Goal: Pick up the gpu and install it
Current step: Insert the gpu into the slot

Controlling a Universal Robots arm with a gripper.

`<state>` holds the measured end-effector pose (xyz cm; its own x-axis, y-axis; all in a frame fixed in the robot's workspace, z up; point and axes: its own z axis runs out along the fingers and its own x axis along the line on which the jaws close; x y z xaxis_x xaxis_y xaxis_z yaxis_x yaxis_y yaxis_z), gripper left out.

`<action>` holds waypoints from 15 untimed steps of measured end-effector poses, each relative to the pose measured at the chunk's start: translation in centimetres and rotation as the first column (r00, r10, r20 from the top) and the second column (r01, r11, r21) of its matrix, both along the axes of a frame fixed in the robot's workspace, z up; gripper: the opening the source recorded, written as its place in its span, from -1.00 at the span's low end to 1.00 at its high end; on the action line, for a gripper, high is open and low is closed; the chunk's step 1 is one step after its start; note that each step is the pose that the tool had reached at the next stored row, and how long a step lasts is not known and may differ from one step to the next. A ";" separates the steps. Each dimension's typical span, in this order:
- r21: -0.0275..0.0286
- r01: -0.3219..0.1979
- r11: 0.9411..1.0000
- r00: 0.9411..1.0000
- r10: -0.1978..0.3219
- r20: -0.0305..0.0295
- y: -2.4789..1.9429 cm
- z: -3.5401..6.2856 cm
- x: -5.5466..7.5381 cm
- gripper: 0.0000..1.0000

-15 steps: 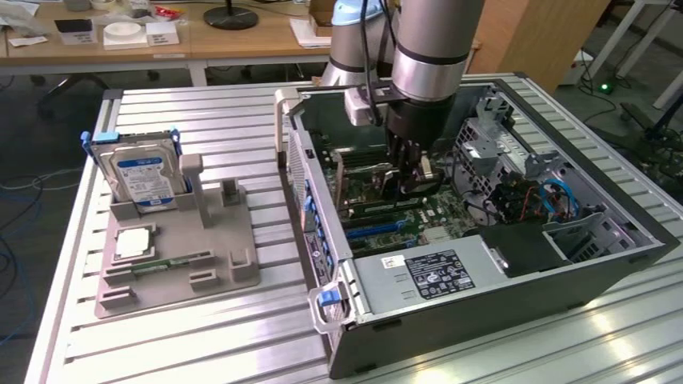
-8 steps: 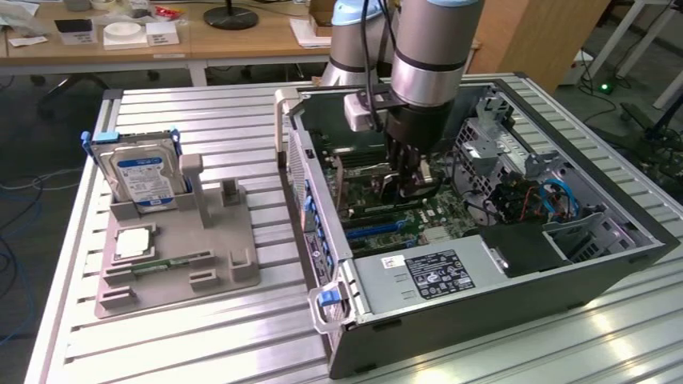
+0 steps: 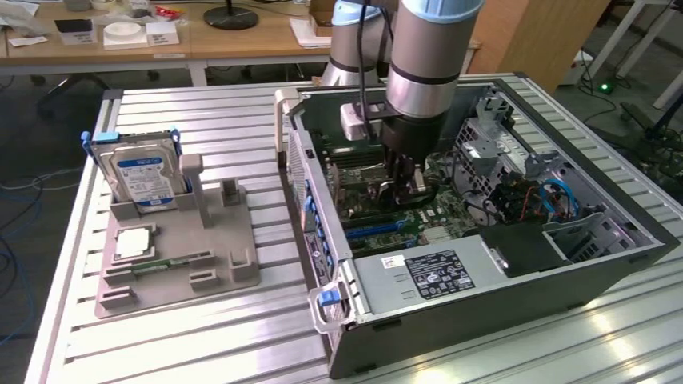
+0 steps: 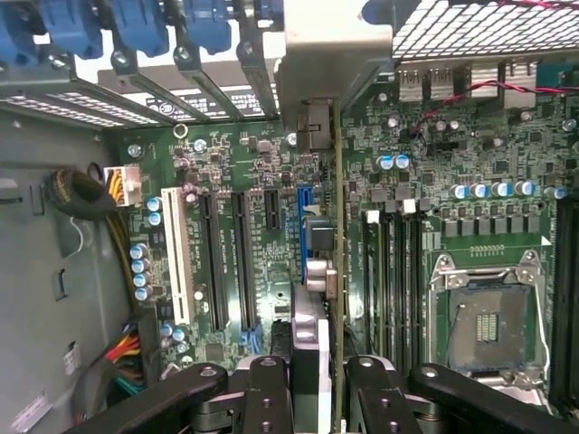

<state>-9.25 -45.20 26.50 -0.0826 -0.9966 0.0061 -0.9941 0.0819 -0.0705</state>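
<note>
The pick-up part of the task is judged done. The gpu (image 4: 318,298) is seen edge-on in the wrist view, held upright between the gripper's (image 4: 312,398) fingers (image 4: 267,398), which are pressed in against its two faces. In the exterior view the gripper (image 3: 404,182) is seen deep inside the open case (image 3: 597,264), just above the motherboard (image 3: 427,218).

The install part is judged under way but not shown as finished. In the wrist view the card's edge is lined up along the blue slot (image 4: 304,212), beside the black slots (image 4: 237,258) and the white slot (image 4: 181,262), with its bracket end toward the rear slot openings (image 4: 308,122). Whether the card's connector is already seated in the slot, or only hovering over it, cannot be told, since the contact line is hidden by the card itself. The grip is not yet released.

The arm (image 3: 433,48) is posed almost vertically, with its wrist pointed straight down into the case from above.

On the tray (image 3: 181,264) at the exterior view's left, the hard drive (image 3: 144,178) is stood upright in its holder, and the memory stick (image 3: 165,263) is stood on its long edge nearby; both are well apart from the gripper.
</note>
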 end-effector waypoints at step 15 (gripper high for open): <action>0.000 0.004 1.000 1.000 -0.004 0.000 -0.59 -1.21 -0.3 -0.44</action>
